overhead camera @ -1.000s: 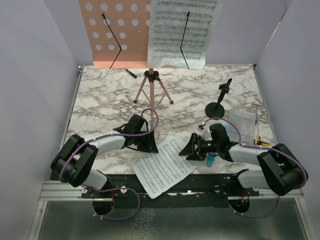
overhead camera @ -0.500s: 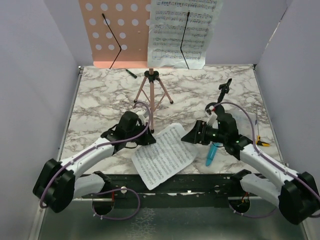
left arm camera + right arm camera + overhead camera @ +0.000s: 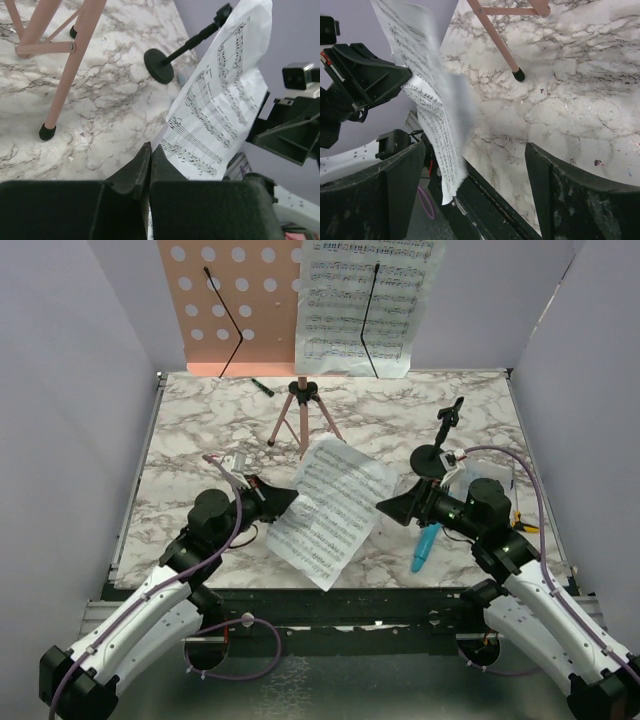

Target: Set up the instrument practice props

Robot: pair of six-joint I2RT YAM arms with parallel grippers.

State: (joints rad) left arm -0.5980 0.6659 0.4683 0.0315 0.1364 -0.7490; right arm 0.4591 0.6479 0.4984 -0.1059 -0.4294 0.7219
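The loose sheet [image 3: 330,508] is thin white paper, slightly creased and printed in black with staves and notes; any words on it are too small to read. It is lifted off the marble-patterned table [image 3: 190,430] and tilted above the middle of the surface, just in front of the tripod. The left gripper [image 3: 288,500] has its black fingers pressed together on the sheet's left edge, pinching the paper. The right gripper [image 3: 392,508] has its jaws spread wide close to the sheet's right edge; whether it touches the paper cannot be told. The music stand [image 3: 303,418] has slim pink tripod legs with black rubber feet near the far edge, and above them a pink panel pierced with round holes. A second sheet [image 3: 360,305] of printed music rests on the panel's right half behind a thin black wire arm. The mic stand [image 3: 431,457], matte black with a round flat base and a tilted clip, stands right of centre. The bright blue plastic microphone [image 3: 424,545] lies near the front edge under the right arm. A small dark pen-like stick [image 3: 262,387] lies by the far edge.
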